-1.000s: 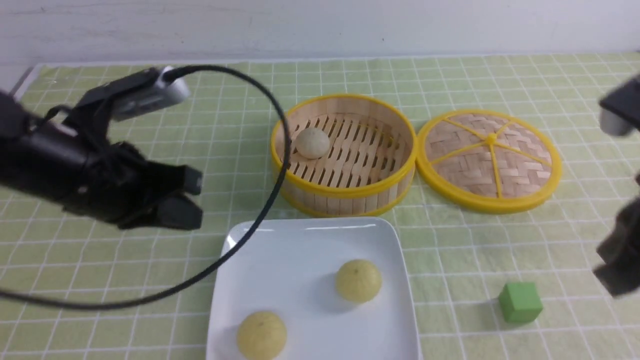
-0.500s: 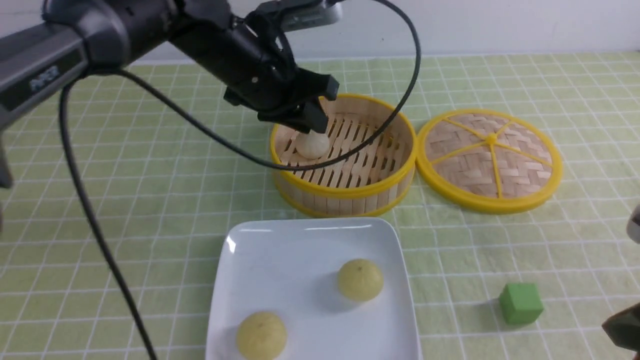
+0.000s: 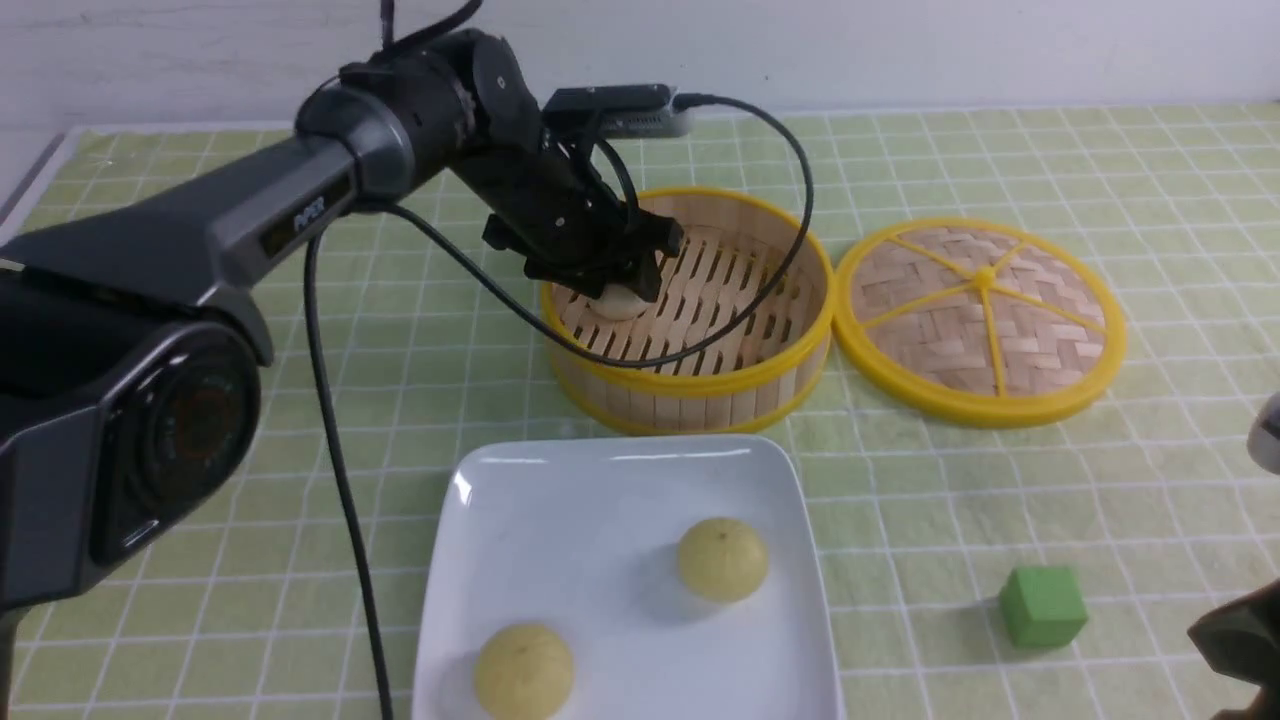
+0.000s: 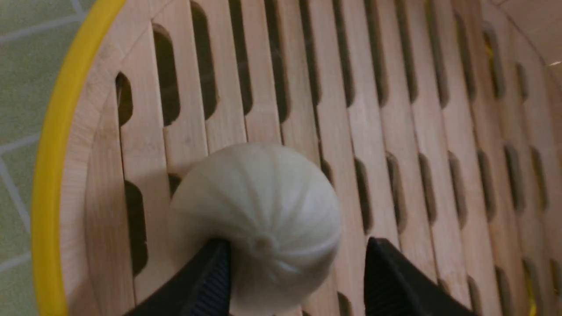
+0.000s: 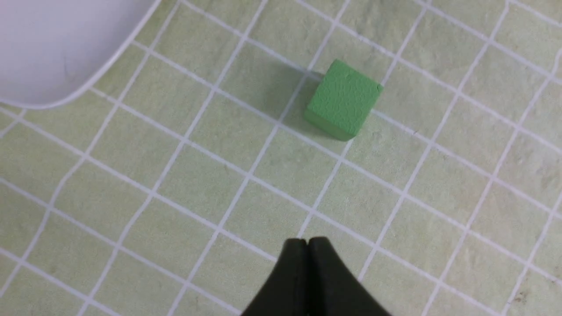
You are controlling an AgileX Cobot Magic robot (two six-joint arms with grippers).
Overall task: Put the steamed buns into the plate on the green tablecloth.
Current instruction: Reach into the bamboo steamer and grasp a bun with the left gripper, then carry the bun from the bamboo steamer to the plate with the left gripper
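— What moved?
— The left gripper [image 3: 615,285] swung from the green tablecloth's [image 3: 1000,500] left edge into the steamer [image 3: 700,385]. Its jaws, shut before, now straddle the off-white bun [image 4: 257,210].
— And the right arm [image 3: 1235,640]?
— Drawn back to the near right corner.

Centre: round bamboo steamer [image 3: 700,400], yellow-rimmed, uncovered, with a slotted wooden floor [image 4: 395,109]. Just beside it, to the right: woven lid [image 3: 980,320], lying flat, with yellow rim and spokes. Nearer the camera, well apart from both: small green cube [image 3: 1041,605] [image 5: 343,100]. Background: pale wall [image 3: 900,50].
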